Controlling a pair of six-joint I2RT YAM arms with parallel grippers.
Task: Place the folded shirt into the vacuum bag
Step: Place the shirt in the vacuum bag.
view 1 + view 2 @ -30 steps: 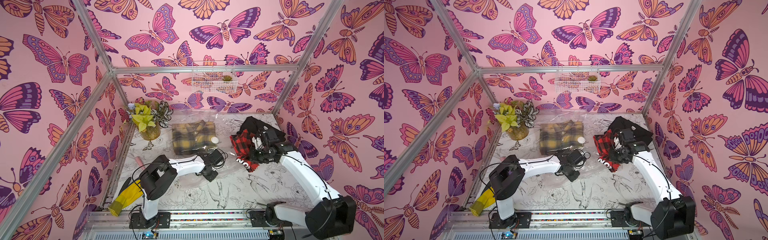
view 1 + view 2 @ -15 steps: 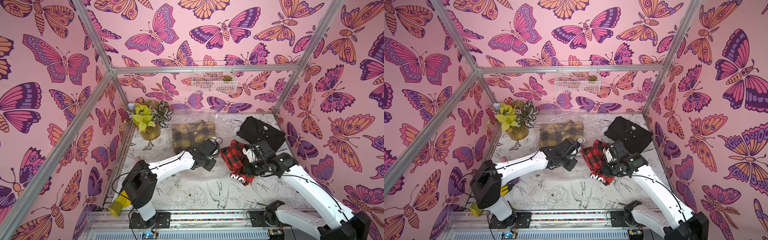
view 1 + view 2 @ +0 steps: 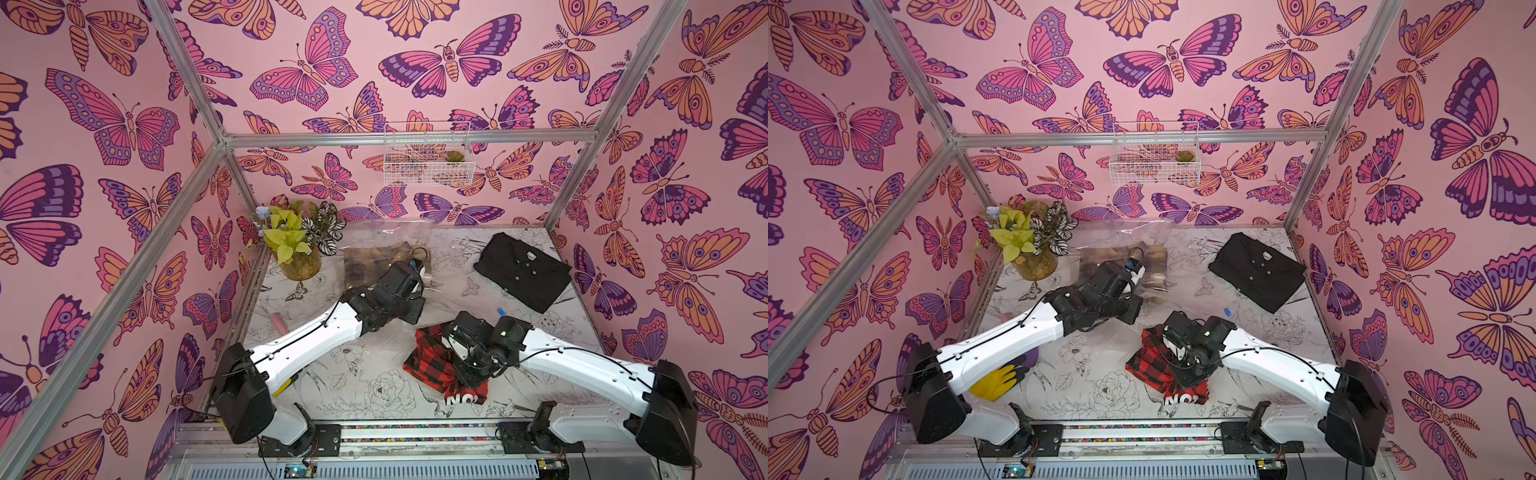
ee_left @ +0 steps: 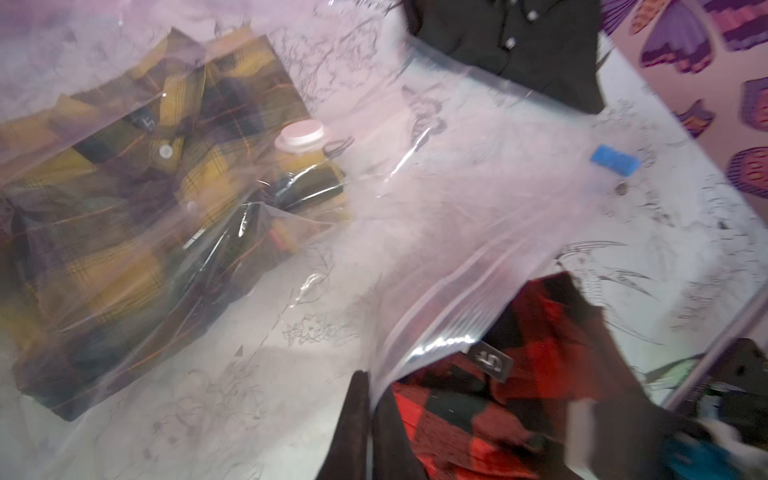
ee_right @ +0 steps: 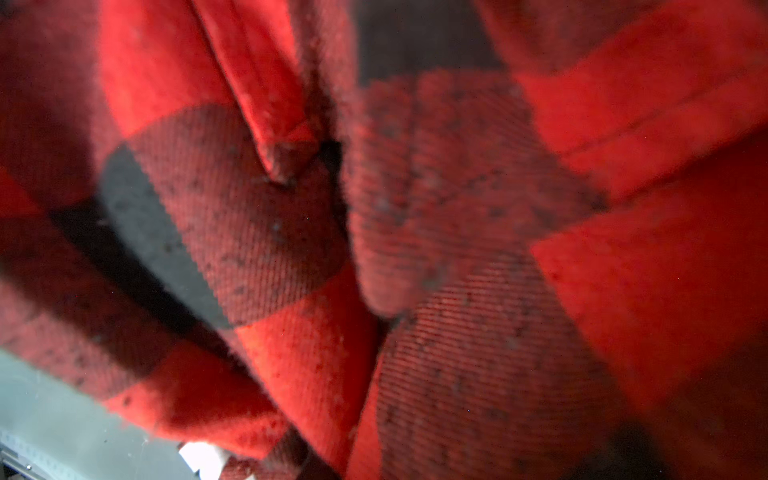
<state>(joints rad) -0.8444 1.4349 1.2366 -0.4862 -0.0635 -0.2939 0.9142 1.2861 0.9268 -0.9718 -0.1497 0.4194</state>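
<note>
Brought red plaid shirt (image 3: 432,368) forward toward the surface's (image 3: 357,390) front edge, bunched in closed right pincer (image 3: 467,365), with left pincer (image 4: 371,388) pinched on vacuum bag (image 4: 478,199) mouth mid-surface; insertion step, probably needing mouth lifted, shirt slid inside.

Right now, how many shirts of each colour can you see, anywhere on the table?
yellow shirt: 1
black shirt: 1
red shirt: 1
Total: 3
</note>
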